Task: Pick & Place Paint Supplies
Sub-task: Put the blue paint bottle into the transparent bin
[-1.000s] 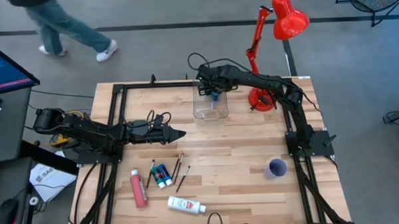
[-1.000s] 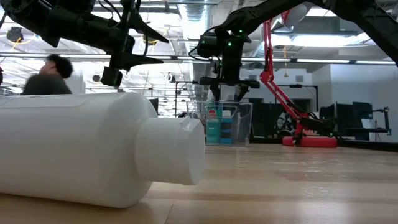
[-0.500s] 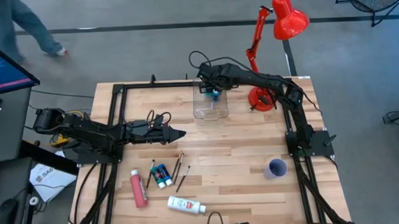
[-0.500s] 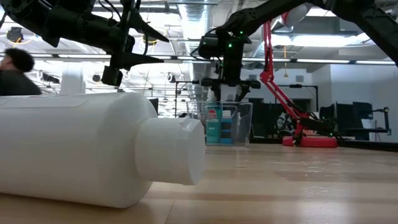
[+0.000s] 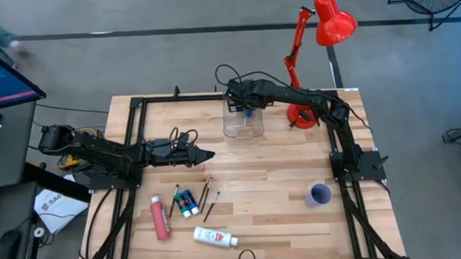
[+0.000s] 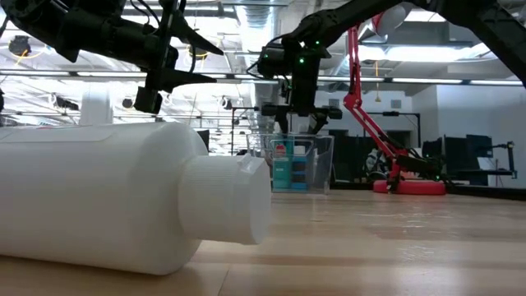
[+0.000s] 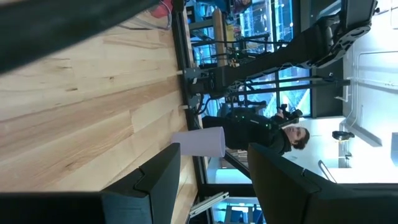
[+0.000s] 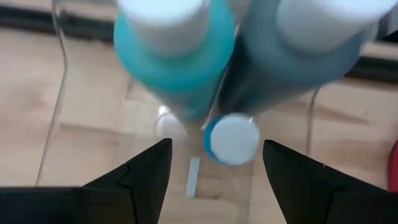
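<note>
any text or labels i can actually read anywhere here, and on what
None can be read.
White tube: red print, too small.
Bottles in the clear box: label blocks, blurred.
White bag on the floor left of the table: dark lettering, too small.
Blue screen: nothing readable.

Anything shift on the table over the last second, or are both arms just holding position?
The right gripper has dipped slightly over the far edge of the clear box, fingers open and empty. A person walking behind the table has left view. The left gripper and the supplies at the near edge, like the white bottle, stayed put.
</note>
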